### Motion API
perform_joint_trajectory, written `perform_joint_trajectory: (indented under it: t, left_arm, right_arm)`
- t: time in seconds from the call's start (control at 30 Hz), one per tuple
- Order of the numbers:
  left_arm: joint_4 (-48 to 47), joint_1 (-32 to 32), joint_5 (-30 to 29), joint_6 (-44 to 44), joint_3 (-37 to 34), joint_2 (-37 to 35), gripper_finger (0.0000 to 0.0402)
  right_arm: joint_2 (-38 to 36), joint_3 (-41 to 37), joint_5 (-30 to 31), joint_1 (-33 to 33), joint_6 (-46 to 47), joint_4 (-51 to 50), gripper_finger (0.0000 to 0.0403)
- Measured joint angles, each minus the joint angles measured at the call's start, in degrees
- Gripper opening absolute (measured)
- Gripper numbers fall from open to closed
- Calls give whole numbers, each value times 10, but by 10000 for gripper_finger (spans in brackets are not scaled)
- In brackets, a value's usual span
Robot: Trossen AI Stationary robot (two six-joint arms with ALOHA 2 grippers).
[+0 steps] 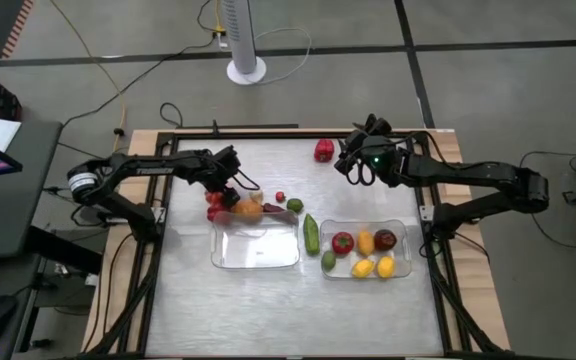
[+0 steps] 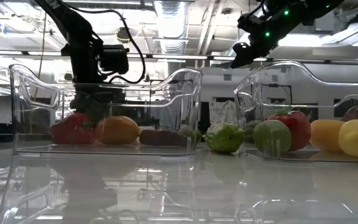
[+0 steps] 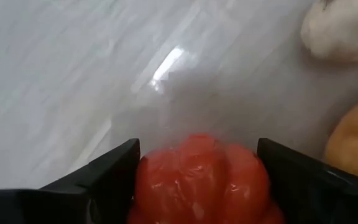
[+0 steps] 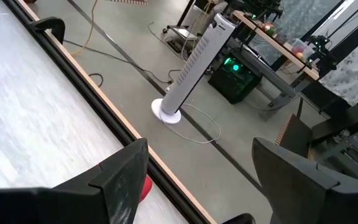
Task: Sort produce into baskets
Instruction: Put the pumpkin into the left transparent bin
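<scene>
My left gripper [image 1: 220, 192] points down at the far left corner of the left clear basket [image 1: 258, 255] and is part open around a red ribbed piece [image 3: 201, 180]. An orange piece [image 1: 251, 209], a dark red piece [image 2: 160, 137] and a white bulb [image 3: 344, 31] lie beside it. I cannot tell whether they lie inside the basket. My right gripper [image 1: 352, 168] is open and empty, raised near the far edge beside a red pepper [image 1: 323, 150]. The right basket [image 1: 405, 228] holds red, yellow, dark and green pieces. A cucumber [image 1: 312, 233] lies between the baskets. My left gripper has the red ribbed piece between its two fingers. The fingers come from above, pointing down. In the low view the piece [image 2: 72, 129] sits low, at the level of the orange piece. Whether it rests on the surface I cannot tell.
A green lime [image 1: 295, 206] and a small red piece [image 1: 280, 197] lie on the table beyond the left basket. A green piece [image 2: 224, 137] sits between the baskets. A white tower fan [image 4: 188, 68] stands on the floor past the table's far edge.
</scene>
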Motion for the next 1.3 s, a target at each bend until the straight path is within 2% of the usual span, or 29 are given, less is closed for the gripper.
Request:
perform_joint_trajectory:
  t: [0.17, 0.33, 0.47, 0.6, 0.77, 0.83, 0.93, 1.1, 1.3]
  left_arm:
    - [-20, -1, -3, 4, 23, 0, 265]
    - [-37, -1, -5, 20, 63, 0, 266]
    - [-69, -3, 2, 35, 122, 0, 270]
    - [-86, -20, 44, 36, 195, 0, 269]
    - [-79, -74, 164, 12, 264, 0, 275]
    - [-64, -110, 185, -5, 272, -1, 277]
    - [-63, -173, 162, -11, 272, 0, 278]
    - [-68, -268, 61, -55, 272, 1, 279]
    - [-68, -330, -3, -114, 272, 1, 282]
  right_arm:
    - [0, 0, 0, 0, -4, 3, 312]
    - [0, 0, 0, 0, -5, 3, 312]
    - [0, 0, 0, 0, -5, 3, 312]
    - [0, 0, 0, 0, -6, 2, 312]
    - [0, 0, 0, 0, -6, -1, 312]
    - [0, 0, 0, 0, -6, -3, 312]
    - [0, 0, 0, 0, -6, -4, 312]
    - [0, 0, 0, 0, -6, -4, 312]
    - [0, 0, 0, 1, -4, -2, 312]
